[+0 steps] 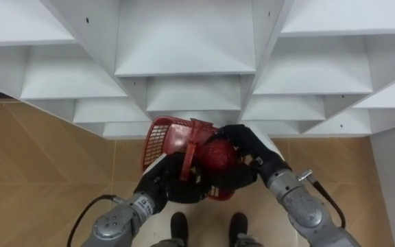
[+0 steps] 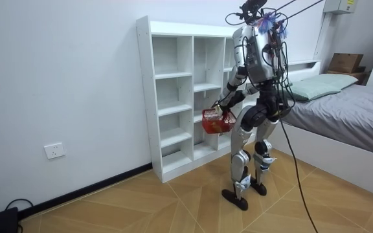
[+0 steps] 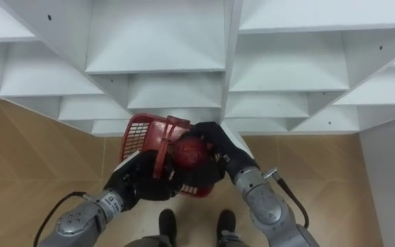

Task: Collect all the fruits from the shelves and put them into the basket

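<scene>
One red fruit [image 1: 217, 156], one basket [image 1: 164, 134]

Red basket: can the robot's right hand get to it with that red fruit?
Probably yes. The right hand, curled round the red fruit, is right at the red basket held by the left hand, and nothing sits between them.

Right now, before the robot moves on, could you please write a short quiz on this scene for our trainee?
1. True or false: the red basket stands on a shelf of the white closet.
2. Which robot hand holds the round red fruit? A. left B. right C. neither
3. Fill in: toward the room view's right, a ___ stands beyond the closet.
Key: 1. False: the left robot hand holds it. 2. B: the right robot hand is curled round it, over the basket. 3. bed.
</scene>
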Motion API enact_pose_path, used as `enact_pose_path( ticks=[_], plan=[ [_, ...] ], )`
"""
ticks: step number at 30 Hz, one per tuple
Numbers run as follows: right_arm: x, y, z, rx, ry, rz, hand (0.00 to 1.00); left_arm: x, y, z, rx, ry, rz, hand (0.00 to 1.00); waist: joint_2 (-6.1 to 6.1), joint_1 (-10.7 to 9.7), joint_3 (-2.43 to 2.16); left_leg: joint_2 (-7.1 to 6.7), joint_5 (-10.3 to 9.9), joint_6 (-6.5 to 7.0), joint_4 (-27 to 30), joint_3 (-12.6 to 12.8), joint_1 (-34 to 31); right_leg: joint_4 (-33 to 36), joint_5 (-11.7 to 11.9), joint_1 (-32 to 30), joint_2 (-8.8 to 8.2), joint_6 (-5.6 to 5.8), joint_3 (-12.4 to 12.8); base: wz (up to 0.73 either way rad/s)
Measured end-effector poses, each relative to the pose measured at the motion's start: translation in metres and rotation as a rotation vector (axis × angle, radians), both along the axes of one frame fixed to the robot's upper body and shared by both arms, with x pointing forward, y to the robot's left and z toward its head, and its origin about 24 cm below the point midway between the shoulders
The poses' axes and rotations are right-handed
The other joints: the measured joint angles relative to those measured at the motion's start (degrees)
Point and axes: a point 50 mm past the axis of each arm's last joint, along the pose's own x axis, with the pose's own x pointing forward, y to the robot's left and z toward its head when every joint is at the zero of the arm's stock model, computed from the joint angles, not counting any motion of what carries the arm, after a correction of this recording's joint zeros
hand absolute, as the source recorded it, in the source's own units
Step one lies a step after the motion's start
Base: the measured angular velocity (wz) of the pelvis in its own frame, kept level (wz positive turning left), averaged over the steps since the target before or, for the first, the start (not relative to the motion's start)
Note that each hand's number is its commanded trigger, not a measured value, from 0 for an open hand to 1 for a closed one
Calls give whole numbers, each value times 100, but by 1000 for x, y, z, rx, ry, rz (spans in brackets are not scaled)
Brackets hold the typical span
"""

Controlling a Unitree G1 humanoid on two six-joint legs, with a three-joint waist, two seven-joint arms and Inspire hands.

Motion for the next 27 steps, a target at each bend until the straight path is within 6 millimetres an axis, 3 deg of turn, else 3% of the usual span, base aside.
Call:
enact_pose_path(
  ticks=[7, 23, 27],
  plan=[
    [2, 0, -2, 3, -10, -24, 100, 0, 3, -2, -9, 13, 14, 100, 15, 6, 29, 2, 0, 0, 10, 17, 3, 15, 0, -6, 0, 0, 4, 0],
    [6, 2, -4, 18, -3, -35, 100, 0, 5, -1, -9, 11, 36, 100, -2, -5, 37, -1, 1, -1, 24, 137, -6, 210, -61, -147, -21, -12, 111, -2],
    [9, 2, -4, 19, -10, -27, 100, 1, 6, -1, -10, 9, 44, 100, -7, -87, 38, -1, 1, -1, 45, 136, -1, 221, -60, -142, -22, -12, 121, 0]
  ],
)
